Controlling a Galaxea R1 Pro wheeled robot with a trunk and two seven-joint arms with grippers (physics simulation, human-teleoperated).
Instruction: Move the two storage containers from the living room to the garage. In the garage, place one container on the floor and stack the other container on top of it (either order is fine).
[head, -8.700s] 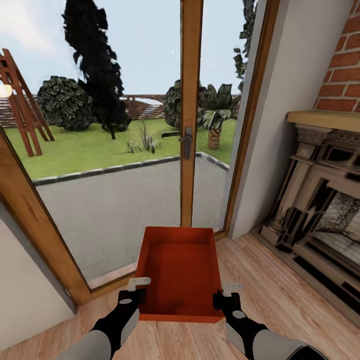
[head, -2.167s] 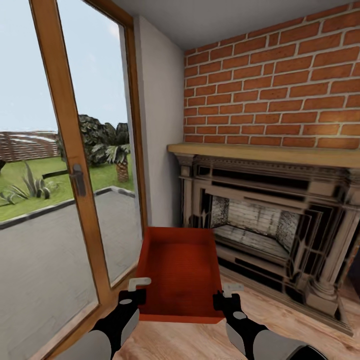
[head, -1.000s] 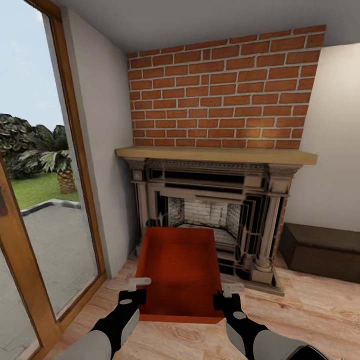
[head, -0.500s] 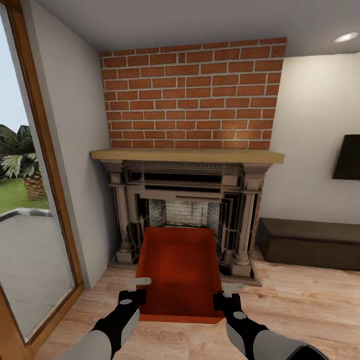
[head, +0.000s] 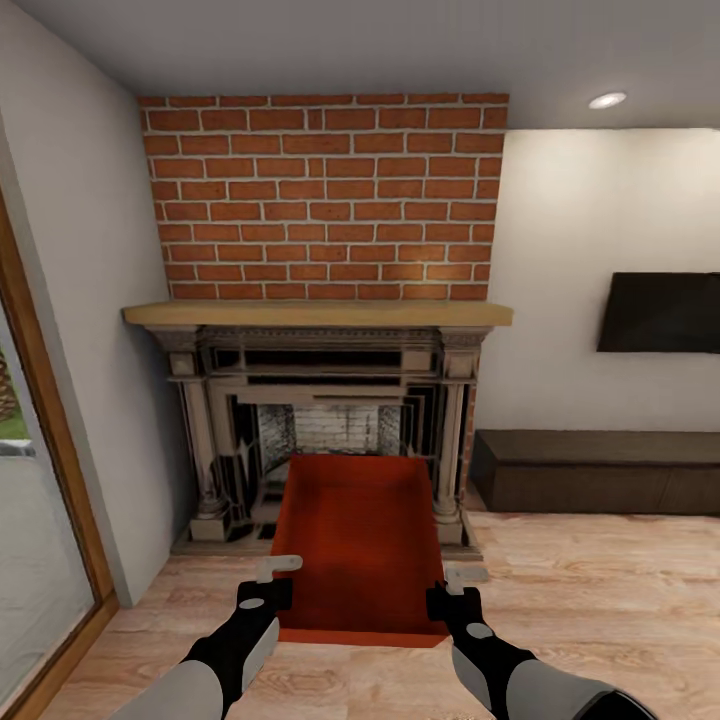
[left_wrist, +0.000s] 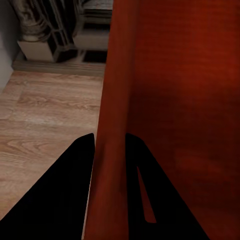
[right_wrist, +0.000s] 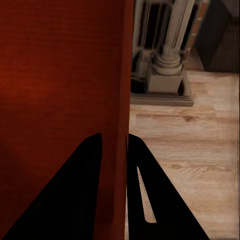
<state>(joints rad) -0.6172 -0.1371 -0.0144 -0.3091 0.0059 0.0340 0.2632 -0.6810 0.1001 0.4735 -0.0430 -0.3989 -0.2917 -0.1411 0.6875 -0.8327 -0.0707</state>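
Both arms reach forward at the bottom of the frame, the left gripper (head: 272, 585) and right gripper (head: 455, 590) each clamped over a side wall of the orange-red storage container (head: 362, 535), held level at lower centre. The camera has swung right: the fireplace (head: 320, 420) is now centred, a dark wall screen (head: 660, 313) at right. No writing is readable.

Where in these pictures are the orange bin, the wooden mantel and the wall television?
Orange bin (head: 360, 545): head view, on its ribbed inner bottom.
Wooden mantel (head: 318, 314): head view, on the shelf's front edge.
Wall television (head: 660, 313): head view, on the dark screen.
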